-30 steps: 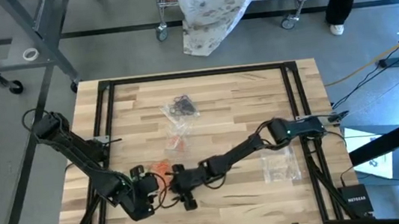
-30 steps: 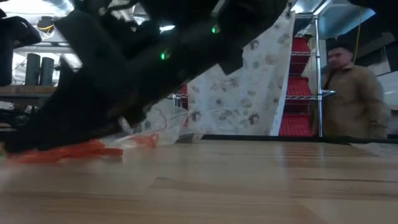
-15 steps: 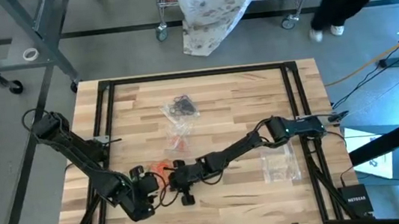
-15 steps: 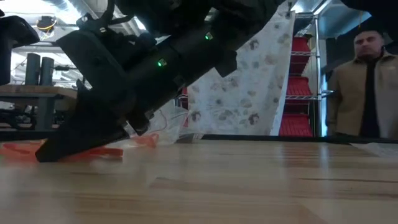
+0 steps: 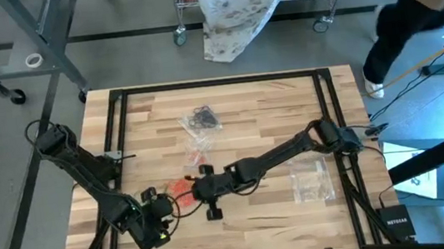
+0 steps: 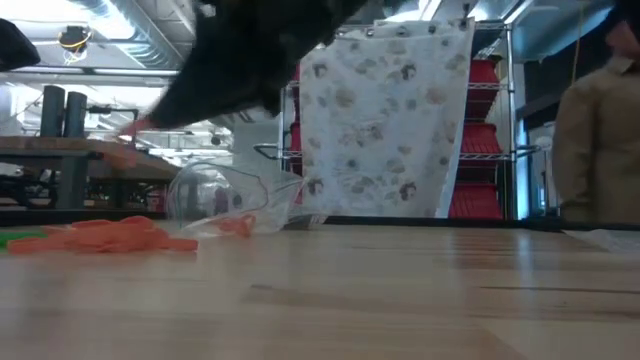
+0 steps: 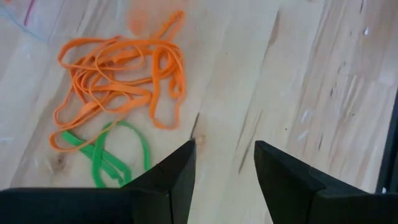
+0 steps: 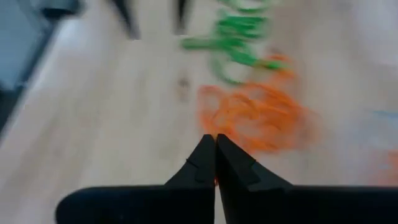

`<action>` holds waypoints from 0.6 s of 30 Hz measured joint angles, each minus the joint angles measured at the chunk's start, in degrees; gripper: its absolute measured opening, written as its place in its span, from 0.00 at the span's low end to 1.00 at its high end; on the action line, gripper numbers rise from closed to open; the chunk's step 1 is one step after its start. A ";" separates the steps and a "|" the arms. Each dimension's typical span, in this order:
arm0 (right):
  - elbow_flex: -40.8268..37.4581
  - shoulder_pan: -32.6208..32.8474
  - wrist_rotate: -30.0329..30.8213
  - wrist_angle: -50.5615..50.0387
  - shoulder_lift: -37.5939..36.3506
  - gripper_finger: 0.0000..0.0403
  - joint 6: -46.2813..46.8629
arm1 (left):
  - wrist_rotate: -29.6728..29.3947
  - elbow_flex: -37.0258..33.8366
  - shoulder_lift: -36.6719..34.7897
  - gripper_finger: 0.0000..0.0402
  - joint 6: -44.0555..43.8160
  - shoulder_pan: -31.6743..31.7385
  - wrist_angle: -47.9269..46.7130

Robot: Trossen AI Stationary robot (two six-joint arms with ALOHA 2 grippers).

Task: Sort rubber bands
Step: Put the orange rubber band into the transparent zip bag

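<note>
Rubber bands [image 7: 118, 93] now clear of right gripper [image 8: 215, 144], jaws newly closed; left gripper [image 7: 224, 163] jaws apart.

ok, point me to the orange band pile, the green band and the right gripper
orange band pile [image 7: 118, 74]: left wrist view, middle of the tangle.
green band [image 7: 106, 158]: left wrist view, on the folded loop.
right gripper [image 8: 215, 149]: right wrist view, where the shut jaws meet.

Orange rubber bands [image 7: 121, 78] tangle beside green rubber bands [image 7: 109, 155] on the pale wooden table [image 7: 311, 74].
</note>
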 joint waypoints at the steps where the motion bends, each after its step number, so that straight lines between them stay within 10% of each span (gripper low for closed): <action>1: 0.02 -0.10 2.28 -1.93 -0.94 0.00 0.01 | -0.59 0.00 0.00 0.39 -0.28 -0.25 0.02; 18: -0.01 -4.61 13.80 -7.58 1.74 0.00 6.21 | -5.34 0.00 0.00 0.39 -0.44 -0.87 0.42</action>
